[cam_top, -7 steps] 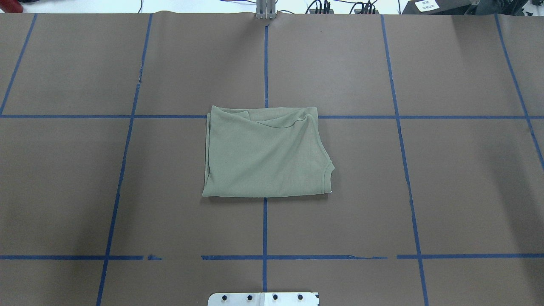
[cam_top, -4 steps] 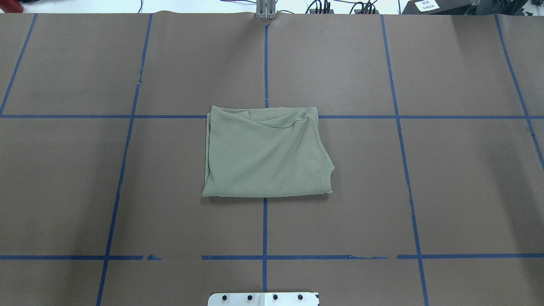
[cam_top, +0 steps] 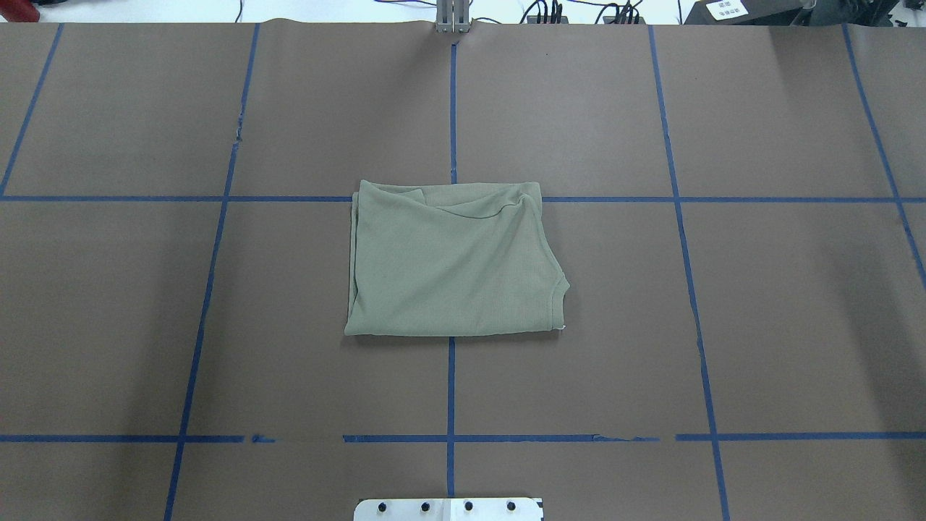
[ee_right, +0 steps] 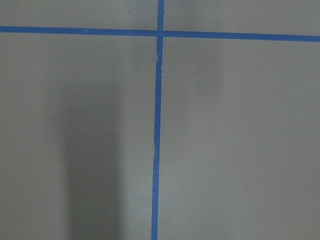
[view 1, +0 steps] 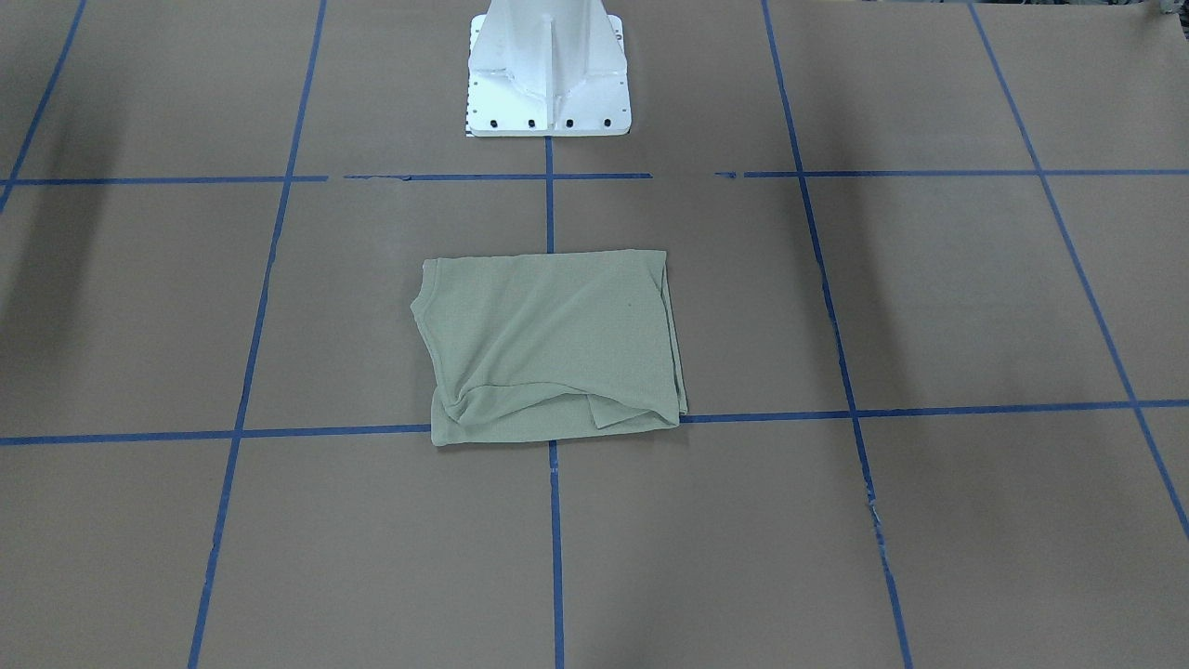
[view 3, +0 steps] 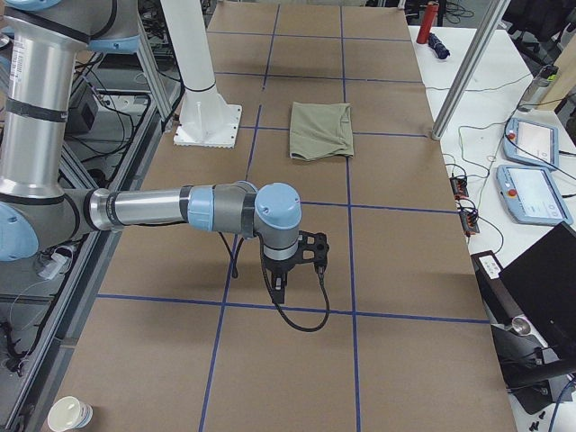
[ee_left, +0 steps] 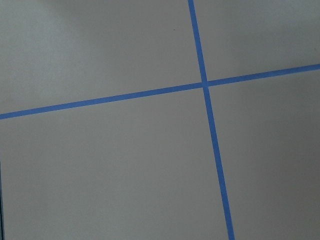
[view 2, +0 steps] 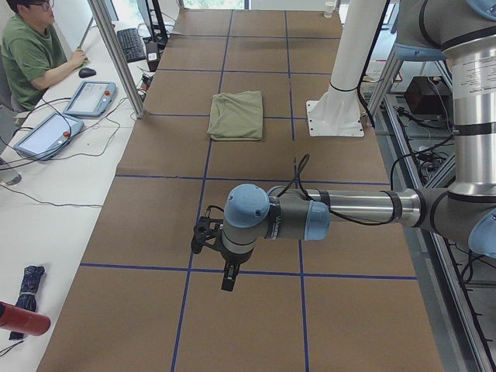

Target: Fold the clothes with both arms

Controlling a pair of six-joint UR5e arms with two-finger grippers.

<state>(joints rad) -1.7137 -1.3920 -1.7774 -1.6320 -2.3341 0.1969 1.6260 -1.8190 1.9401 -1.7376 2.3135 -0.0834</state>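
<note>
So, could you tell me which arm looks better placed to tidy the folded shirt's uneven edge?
Right, marginally. The shirt has its flared ribbed corner on the robot's right. Both the left gripper and right gripper hang well away from it.

No legible text, brand, number or sign in any view.

White label (cam_top: 727, 9) on dark box (cam_top: 774, 9) beyond far edge of bench (cam_top: 579, 362), overhead view: few dark printed lines, possibly characters, too small and blurred to read.

Same white label (view 3: 489, 266) on dark box on side desk (view 3: 540, 99) beside black screen (view 3: 540, 288), right-side view: print too small to read.

Two handheld tablets (view 3: 537, 141) on same desk: screens lit, contents unreadable.
</note>
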